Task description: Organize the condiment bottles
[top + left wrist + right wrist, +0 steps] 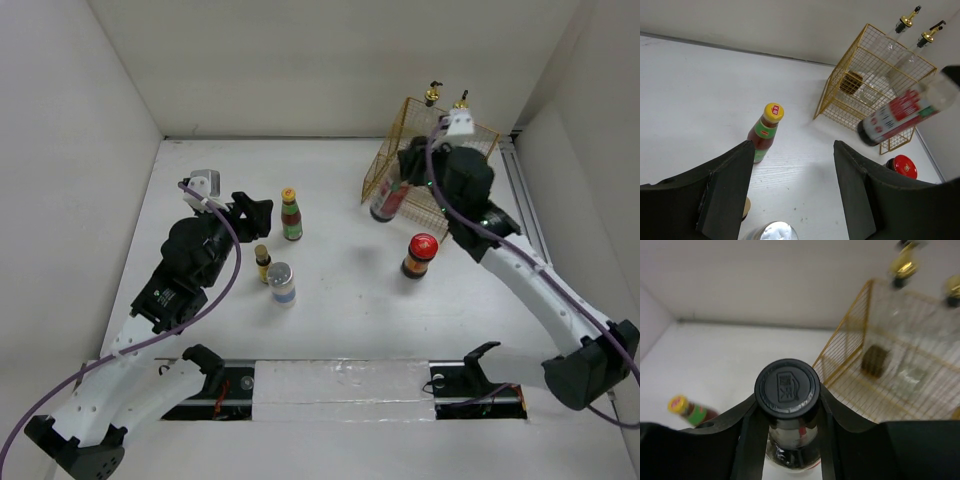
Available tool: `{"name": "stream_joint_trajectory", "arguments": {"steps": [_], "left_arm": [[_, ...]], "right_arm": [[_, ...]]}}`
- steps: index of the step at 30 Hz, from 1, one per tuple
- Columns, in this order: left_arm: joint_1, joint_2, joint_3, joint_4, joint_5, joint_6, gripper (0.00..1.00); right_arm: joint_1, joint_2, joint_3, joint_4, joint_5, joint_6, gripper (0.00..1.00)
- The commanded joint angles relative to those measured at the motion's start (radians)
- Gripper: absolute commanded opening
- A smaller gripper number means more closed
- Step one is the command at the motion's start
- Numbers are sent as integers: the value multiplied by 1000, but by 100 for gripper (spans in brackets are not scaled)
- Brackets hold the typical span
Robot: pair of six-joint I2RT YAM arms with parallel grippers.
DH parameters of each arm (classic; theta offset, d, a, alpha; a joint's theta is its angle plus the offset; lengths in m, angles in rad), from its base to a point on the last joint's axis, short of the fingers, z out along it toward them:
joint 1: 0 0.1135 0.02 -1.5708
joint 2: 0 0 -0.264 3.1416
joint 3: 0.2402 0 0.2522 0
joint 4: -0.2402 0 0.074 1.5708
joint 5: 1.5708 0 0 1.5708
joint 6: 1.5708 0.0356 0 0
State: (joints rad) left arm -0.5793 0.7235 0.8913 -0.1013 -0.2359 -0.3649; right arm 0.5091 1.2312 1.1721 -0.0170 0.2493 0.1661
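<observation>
My right gripper (405,172) is shut on the neck of the black-capped dark bottle (388,200), which hangs tilted at the front left corner of the yellow wire basket (383,160). In the right wrist view the fingers (747,430) clamp just under its cap (787,387). Two gold-spouted cruets (432,95) (461,102) stand inside the basket. The red-lidded jar (420,254) stands in front of it. My left gripper (255,212) is open with nothing in it, beside the yellow-capped sauce bottle (291,215) and above the tiny gold-capped bottle (263,263) and the grey-lidded shaker (282,282).
White walls close the table at the back and on both sides. A metal rail (525,200) runs along the right edge beside the basket. The arm bases stand at the near edge.
</observation>
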Motion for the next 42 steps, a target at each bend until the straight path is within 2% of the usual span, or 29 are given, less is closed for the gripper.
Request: {"name": "stream_joint_trajectory", "arguments": {"steps": [1, 5, 10, 16, 22, 34, 42], "left_arm": [[-4, -4, 5, 40, 10, 3, 60], [-4, -4, 5, 40, 10, 3, 60], [-4, -4, 5, 40, 10, 3, 60], [-4, -4, 5, 40, 0, 3, 60], [-4, 5, 5, 40, -9, 3, 60], [-4, 33, 5, 40, -28, 3, 60], [-4, 42, 5, 40, -37, 12, 60]], "right_arm": [[-110, -58, 155, 102, 74, 6, 16], [-220, -49, 219, 78, 126, 6, 15], [-378, 37, 367, 60, 88, 6, 15], [-475, 183, 526, 34, 79, 6, 15], [-518, 283, 649, 34, 88, -25, 15], [-527, 406, 681, 170, 128, -80, 14], [-527, 415, 513, 345, 128, -108, 14]]}}
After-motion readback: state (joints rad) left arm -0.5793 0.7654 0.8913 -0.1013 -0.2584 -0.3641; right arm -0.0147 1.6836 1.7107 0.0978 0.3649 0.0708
